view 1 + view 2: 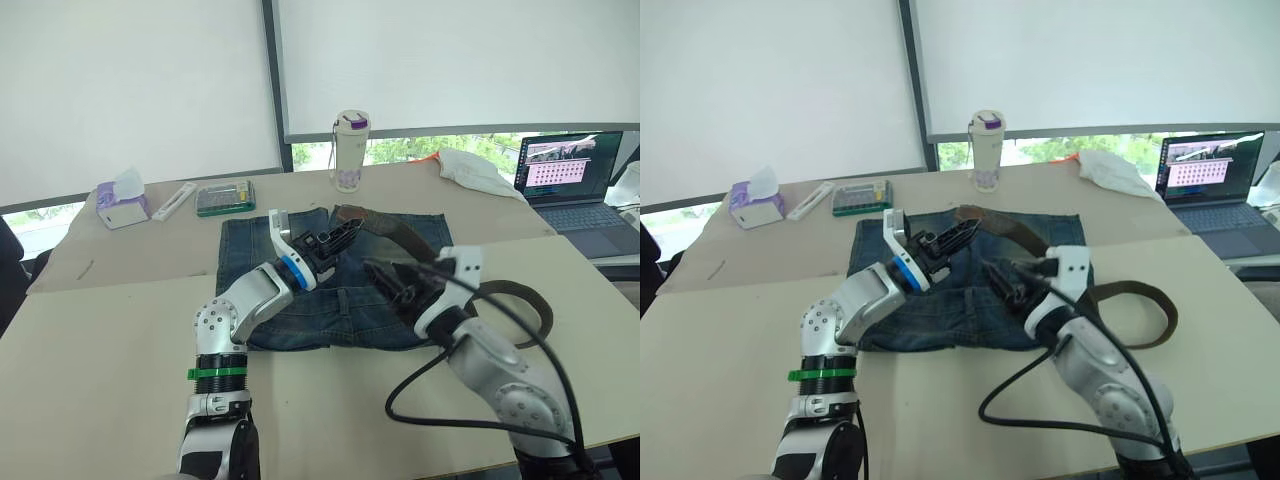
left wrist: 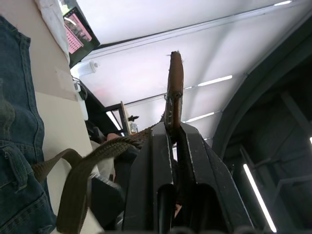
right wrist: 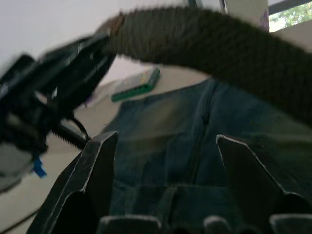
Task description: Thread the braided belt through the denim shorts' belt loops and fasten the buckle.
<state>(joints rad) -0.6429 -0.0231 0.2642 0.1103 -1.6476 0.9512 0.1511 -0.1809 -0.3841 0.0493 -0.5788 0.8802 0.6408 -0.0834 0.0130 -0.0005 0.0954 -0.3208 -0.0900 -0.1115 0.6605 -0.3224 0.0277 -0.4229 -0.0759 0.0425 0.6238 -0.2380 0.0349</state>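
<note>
Two grippers above the denim shorts (image 1: 330, 285) spread on the desk (image 1: 120, 330). Right gripper (image 3: 165, 146): fingers released, hovering over the denim beneath the braided belt (image 3: 229, 44). Left gripper (image 2: 174, 141): fingers clenched on the belt's reddish-brown tip (image 2: 174, 80). Belt loops off the shorts' right edge. Beyond: bottle (image 1: 350, 150), laptop (image 1: 575, 185).

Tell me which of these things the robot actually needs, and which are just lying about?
Needed: the denim shorts spread on the table; the braided belt, its leather tip pinched in the left tool; the open right tool.

Lying about: water bottle, tissue box, laptop, white cloth, green case.
</note>
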